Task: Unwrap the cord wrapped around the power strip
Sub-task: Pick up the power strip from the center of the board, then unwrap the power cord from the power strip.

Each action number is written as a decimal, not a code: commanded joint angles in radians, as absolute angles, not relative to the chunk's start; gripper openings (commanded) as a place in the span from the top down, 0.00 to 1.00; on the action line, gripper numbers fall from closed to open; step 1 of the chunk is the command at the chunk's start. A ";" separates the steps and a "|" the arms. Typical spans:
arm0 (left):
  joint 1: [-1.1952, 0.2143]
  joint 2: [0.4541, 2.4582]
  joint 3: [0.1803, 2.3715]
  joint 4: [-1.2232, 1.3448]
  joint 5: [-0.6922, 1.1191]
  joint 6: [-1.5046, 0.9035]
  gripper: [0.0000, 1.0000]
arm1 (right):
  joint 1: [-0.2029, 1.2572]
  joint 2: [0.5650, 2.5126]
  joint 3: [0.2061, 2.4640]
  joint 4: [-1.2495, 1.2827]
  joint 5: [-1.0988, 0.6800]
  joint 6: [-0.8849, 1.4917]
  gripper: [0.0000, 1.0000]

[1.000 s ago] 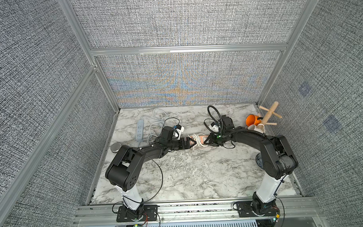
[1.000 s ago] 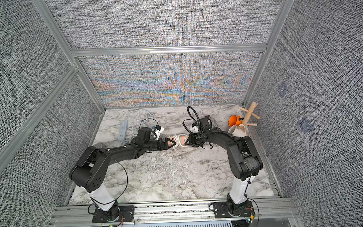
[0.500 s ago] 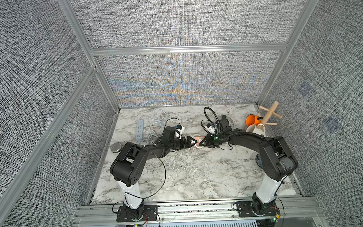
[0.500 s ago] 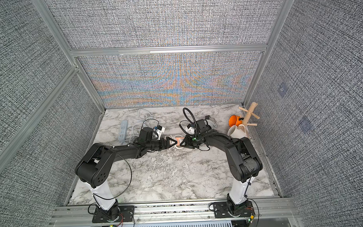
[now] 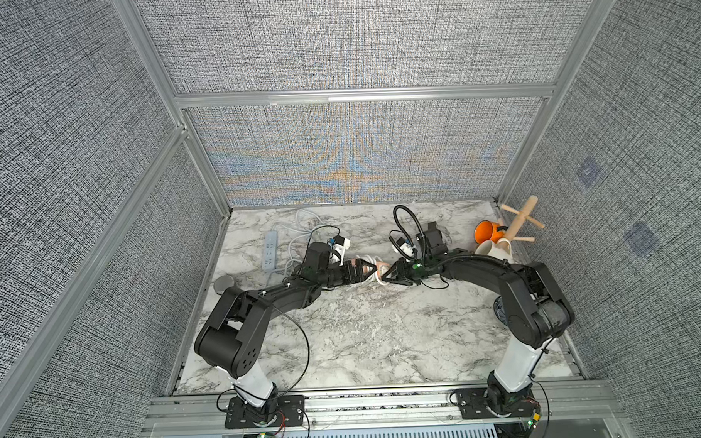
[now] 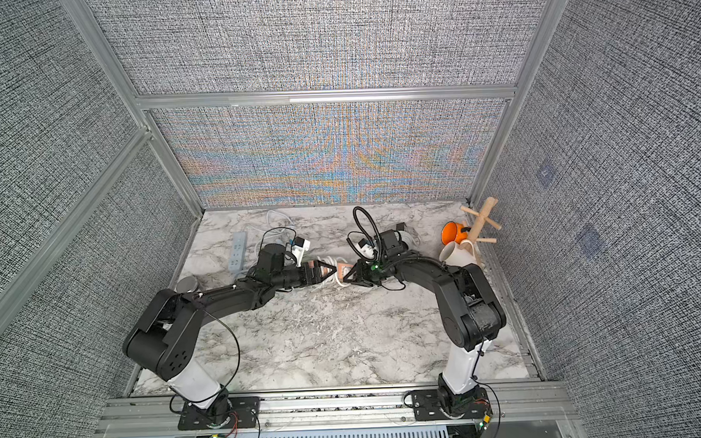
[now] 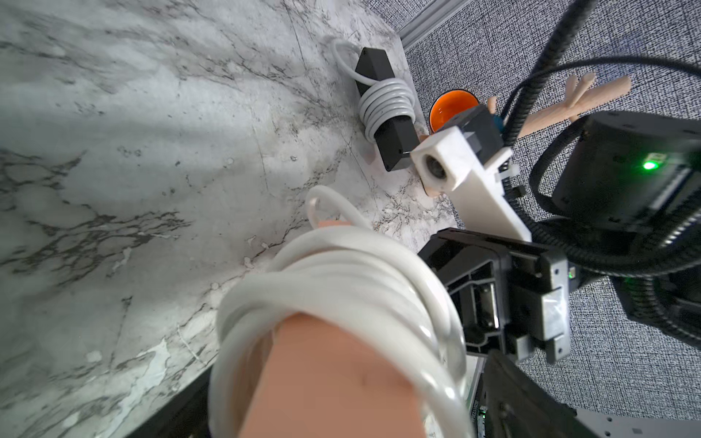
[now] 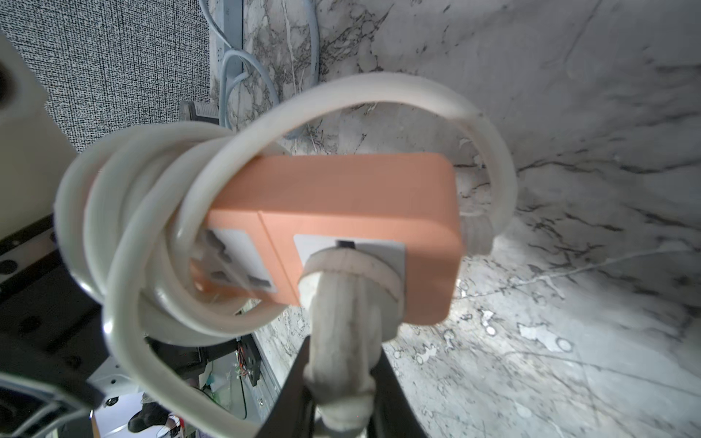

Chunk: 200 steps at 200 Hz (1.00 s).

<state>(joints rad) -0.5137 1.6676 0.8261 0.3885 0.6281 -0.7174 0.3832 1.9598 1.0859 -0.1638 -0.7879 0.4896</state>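
Right gripper (image 8: 341,383): jaws narrowed onto the white plug (image 8: 347,303), which sits seated in a socket of the orange power strip (image 8: 341,197). Left gripper (image 5: 362,269): jaws spread wide around the strip's opposite end; whether they touch it, cannot tell. Strip spans between the two grippers, above the counter (image 5: 345,336), about midway between its side edges, toward the back edge. White cord (image 7: 341,273) wound in several loops around the strip's left-gripper end; one loose loop arches over the plug end.

Salmon-pink power strip (image 8: 341,204), white cord (image 8: 151,227)
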 commanded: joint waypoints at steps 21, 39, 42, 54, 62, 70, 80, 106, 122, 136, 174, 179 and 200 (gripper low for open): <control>-0.512 1.657 0.841 0.409 0.654 -0.698 0.00 | 0.390 1.955 1.095 -0.145 -0.821 0.466 0.86; -0.512 1.677 0.847 0.419 0.640 -0.716 0.04 | 0.394 1.947 1.099 -0.158 -0.819 0.452 0.86; -0.513 1.681 0.846 0.425 0.640 -0.722 0.05 | 0.394 1.947 1.099 -0.159 -0.821 0.450 0.86; -0.512 1.694 0.843 0.448 0.631 -0.747 0.11 | 0.396 1.942 1.095 -0.159 -0.824 0.443 0.86; -0.513 1.702 0.838 0.467 0.626 -0.765 0.17 | 0.396 1.940 1.091 -0.158 -0.830 0.442 0.86; -0.513 1.707 0.831 0.486 0.621 -0.780 0.24 | 0.396 1.937 1.087 -0.152 -0.839 0.440 0.86; -0.513 1.711 0.819 0.511 0.615 -0.798 0.29 | 0.396 1.939 1.082 -0.144 -0.854 0.442 0.86; -0.510 1.702 0.789 0.602 0.622 -0.831 0.31 | 0.393 1.947 1.075 -0.120 -0.886 0.448 0.86; -0.509 1.697 0.802 0.570 0.626 -0.816 0.31 | 0.393 1.951 1.075 -0.118 -0.887 0.448 0.86; -0.509 1.696 0.814 0.533 0.626 -0.784 0.34 | 0.401 1.950 1.082 -0.137 -0.867 0.429 0.87; -0.509 1.675 0.860 0.322 0.525 -0.651 0.63 | 0.430 1.944 1.142 -0.262 -0.700 0.334 0.95; -0.509 1.669 0.863 0.300 0.506 -0.634 0.69 | 0.434 1.941 1.146 -0.268 -0.683 0.328 0.97; -0.512 1.637 0.867 0.202 0.382 -0.560 0.98 | 0.445 1.913 1.158 -0.269 -0.585 0.304 1.00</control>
<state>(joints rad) -0.5083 1.6699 0.8562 0.3088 0.5343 -0.6720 0.4297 1.9419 1.1389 -0.2619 -0.6800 0.4046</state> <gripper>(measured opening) 0.370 0.217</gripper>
